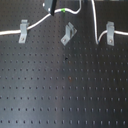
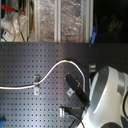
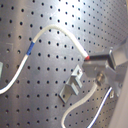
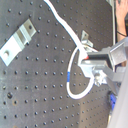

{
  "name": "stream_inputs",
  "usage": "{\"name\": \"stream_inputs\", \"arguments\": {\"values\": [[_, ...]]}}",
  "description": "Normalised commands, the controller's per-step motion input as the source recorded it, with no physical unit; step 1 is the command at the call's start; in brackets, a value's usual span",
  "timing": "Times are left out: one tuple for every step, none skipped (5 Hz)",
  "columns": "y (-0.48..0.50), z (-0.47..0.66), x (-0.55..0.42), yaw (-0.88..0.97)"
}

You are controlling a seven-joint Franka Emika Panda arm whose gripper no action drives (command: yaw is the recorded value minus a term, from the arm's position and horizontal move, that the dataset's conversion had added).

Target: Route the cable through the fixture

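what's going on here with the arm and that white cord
A Franka arm's hand is pinching the white cable and holding it above the pegboard. The slanted fixture has no cable in it yet; in the first exterior view, the cable already runs through the two upright clips either side.

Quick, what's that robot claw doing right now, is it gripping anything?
Gripper: closed on the white cable, pinching it near the slanted fixture.
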Motion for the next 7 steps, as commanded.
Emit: {"name": "stream_inputs", "arguments": {"values": [[0.049,0.00,-0.054,0.13],[-0.214,0.28,-0.205,0.16],[-0.256,0.52,-0.260,0.09],[-0.011,0.00,0.010,0.00],[0.219,0.25,-0.576,0.17],[-0.013,0.00,-0.014,0.00],[0.003,0.43,-0.179,-0.19]]}}
